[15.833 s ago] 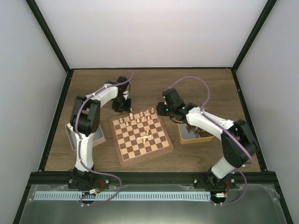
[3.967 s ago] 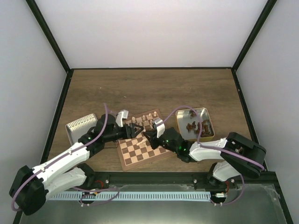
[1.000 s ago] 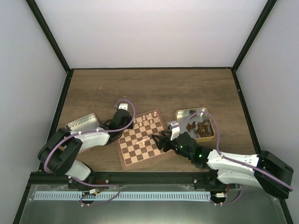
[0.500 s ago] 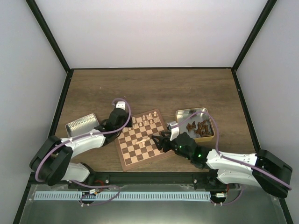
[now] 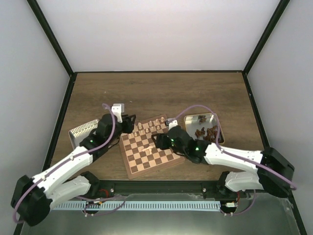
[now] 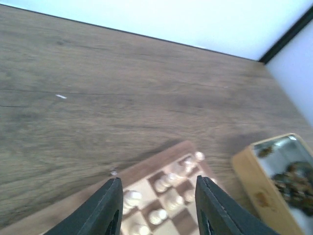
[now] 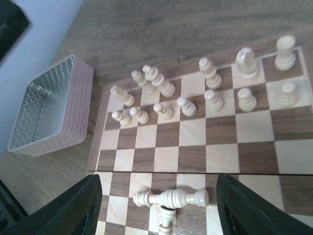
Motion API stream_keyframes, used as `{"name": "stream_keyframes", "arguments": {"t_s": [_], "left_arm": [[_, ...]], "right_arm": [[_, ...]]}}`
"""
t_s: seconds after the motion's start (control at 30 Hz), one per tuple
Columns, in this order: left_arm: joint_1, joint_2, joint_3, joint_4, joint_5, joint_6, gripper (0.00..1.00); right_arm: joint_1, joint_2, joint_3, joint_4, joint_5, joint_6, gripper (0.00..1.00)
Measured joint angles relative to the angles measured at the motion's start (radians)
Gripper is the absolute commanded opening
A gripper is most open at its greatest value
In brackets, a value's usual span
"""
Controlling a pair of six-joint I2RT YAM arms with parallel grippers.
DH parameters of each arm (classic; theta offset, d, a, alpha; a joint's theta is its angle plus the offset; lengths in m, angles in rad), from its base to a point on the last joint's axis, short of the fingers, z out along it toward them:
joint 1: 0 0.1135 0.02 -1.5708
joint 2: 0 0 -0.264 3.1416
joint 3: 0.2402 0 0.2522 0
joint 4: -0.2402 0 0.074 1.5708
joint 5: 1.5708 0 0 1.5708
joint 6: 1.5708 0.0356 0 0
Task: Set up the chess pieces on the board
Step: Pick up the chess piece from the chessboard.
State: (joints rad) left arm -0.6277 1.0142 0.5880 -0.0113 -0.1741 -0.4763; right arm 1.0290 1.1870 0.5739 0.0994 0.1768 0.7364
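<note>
The board [image 5: 146, 161] lies between the arms. Pale chess pieces [image 5: 149, 126] stand in two rows along its far edge. Two more pale pieces [image 7: 171, 198] lie toppled mid-board, one across the other. My right gripper [image 7: 168, 205] hovers open over them, a finger on each side and not touching them; in the top view the right gripper [image 5: 157, 142] is over the board's middle. My left gripper [image 5: 130, 123] hangs off the board's far-left corner. In the left wrist view the left gripper [image 6: 159, 215] is open and empty above the standing pieces [image 6: 166, 183].
A gold tin [image 5: 204, 129] holding dark brown pieces sits right of the board. A silver embossed tin [image 5: 83, 132] stands to the board's left, partly under the left arm, and shows as the silver tin [image 7: 49, 107] in the right wrist view. Bare wooden table lies beyond the board.
The left gripper has opened and drawn back from the board's far-left rows. The right gripper has moved left and farther over the board toward the fallen pieces.
</note>
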Motion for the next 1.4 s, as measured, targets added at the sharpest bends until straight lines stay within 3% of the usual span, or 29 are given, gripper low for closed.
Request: {"name": "stream_keyframes", "arguments": {"t_s": [0.2,0.5,0.73,1.07,1.4], "left_arm": [[0.000,-0.169,-0.005,-0.075,0.142,-0.016,0.47],[0.000,-0.297,-0.067,-0.105,0.190,-0.034,0.48],[0.000,-0.306,-0.094,-0.119,0.223,-0.040,0.49],[0.000,-0.327,-0.104,-0.121,0.232,-0.045,0.51],[0.000,-0.325,-0.184,-0.076,0.298,-0.106,0.51]], "right_arm": [[0.004,0.165,0.185,-0.245,-0.070,0.068,0.56],[0.075,0.335,0.280,-0.473,-0.130,0.101,0.43],[0.095,0.449,0.389,-0.515,-0.135,0.096,0.36],[0.106,0.536,0.479,-0.548,-0.108,0.092,0.02],[0.105,0.404,0.346,-0.491,-0.159,-0.048,0.01]]}}
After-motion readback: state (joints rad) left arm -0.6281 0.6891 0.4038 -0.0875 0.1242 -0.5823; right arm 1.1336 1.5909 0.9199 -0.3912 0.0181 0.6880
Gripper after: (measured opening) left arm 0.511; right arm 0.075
